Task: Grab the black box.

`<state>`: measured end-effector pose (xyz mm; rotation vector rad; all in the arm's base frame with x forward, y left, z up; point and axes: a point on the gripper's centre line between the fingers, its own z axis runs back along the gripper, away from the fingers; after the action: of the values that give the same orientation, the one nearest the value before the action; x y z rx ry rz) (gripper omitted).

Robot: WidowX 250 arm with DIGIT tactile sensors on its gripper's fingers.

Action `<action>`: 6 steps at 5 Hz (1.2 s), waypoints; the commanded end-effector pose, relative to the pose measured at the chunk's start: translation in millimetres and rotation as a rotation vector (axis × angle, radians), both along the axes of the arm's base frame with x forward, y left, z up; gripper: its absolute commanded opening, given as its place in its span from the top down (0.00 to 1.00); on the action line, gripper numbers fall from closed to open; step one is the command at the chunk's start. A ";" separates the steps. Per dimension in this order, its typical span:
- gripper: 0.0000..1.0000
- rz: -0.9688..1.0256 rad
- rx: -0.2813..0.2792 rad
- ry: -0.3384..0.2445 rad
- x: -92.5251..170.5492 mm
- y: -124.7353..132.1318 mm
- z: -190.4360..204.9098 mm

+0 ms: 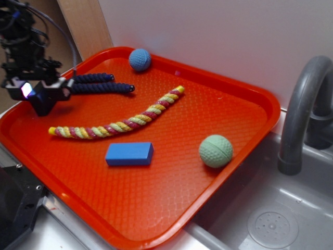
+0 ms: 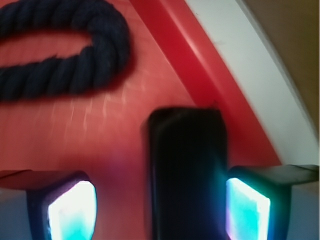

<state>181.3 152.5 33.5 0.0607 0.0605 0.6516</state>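
The black box sits at the far left of the red tray, close to its rim. My gripper is down over it, jaws open. In the wrist view the black box stands between the two glowing pads of my gripper. It lies against the right pad. A clear gap of red tray separates it from the left pad.
A dark blue rope lies just right of the gripper, and shows in the wrist view. A striped rope, blue block, green ball and blue ball lie on the tray. A sink and faucet are right.
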 end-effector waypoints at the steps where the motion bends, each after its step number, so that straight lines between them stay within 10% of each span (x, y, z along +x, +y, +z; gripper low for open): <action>1: 1.00 -0.058 0.047 0.024 6.2 8.3 3.4; 4: 1.00 -0.392 -0.033 -0.117 16.9 -56.6 123.8; 5: 1.00 -0.465 -0.089 -0.175 -39.0 -102.9 176.3; 6: 1.00 -0.592 -0.033 -0.132 -50.1 -143.0 224.8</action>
<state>143.4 -0.5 250.7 -0.0025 -0.0291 0.0686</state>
